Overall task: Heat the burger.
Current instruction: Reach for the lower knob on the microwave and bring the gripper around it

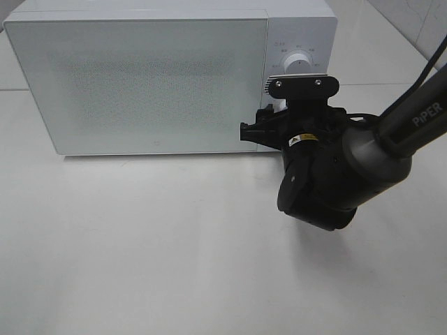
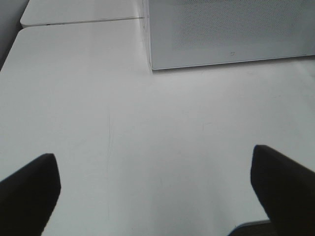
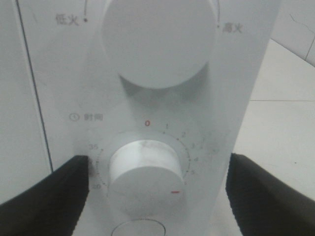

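The right hand [image 3: 157,162] stands wide, its two black fingers [image 3: 44,194] flanking the round white lower timer knob [image 3: 143,178] without touching it. The knob's red mark [image 3: 173,191] points away from the red zero [image 3: 146,123] on the dial. Directly above sits the larger round white upper knob [image 3: 157,39]. Both knobs belong to the control panel of the white box-shaped microwave [image 1: 140,84], whose door is closed. The microwave stands on the white desk [image 1: 174,244]. The left hand [image 2: 152,152] hangs wide over bare desk, holding nothing. The burger shows in no view; its position, heading and long axis cannot be told.
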You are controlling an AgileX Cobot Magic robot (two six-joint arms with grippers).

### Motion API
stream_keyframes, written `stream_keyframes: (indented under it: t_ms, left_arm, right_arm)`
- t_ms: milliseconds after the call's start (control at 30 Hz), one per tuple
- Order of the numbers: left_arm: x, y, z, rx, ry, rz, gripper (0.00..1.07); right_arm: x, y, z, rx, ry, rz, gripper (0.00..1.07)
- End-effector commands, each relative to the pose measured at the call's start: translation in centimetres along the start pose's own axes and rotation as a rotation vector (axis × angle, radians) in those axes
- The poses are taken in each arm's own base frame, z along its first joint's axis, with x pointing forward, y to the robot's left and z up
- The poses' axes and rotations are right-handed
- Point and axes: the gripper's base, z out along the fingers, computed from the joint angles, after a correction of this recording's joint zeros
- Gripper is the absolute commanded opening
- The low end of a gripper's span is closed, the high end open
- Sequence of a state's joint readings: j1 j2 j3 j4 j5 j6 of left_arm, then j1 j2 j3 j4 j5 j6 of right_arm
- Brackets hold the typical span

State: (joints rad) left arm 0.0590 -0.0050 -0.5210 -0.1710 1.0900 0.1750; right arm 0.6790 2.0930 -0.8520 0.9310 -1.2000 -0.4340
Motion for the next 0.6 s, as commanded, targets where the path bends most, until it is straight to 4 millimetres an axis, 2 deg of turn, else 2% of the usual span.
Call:
stream_keyframes:
  t_ms: [33,600]
  left_arm:
    - [0.05,-0.07,-0.18,-0.001,-0.028,0.000,0.98]
    - [0.05,-0.05,-0.18,-0.004,-0.028,0.002,0.98]
  right_arm:
    - [-2.20,-0.82,0.00,0.078,-0.197,-0.016,0.75]
    - [-1.79,-0.85,0.15,0.077,-0.187,0.001,0.75]
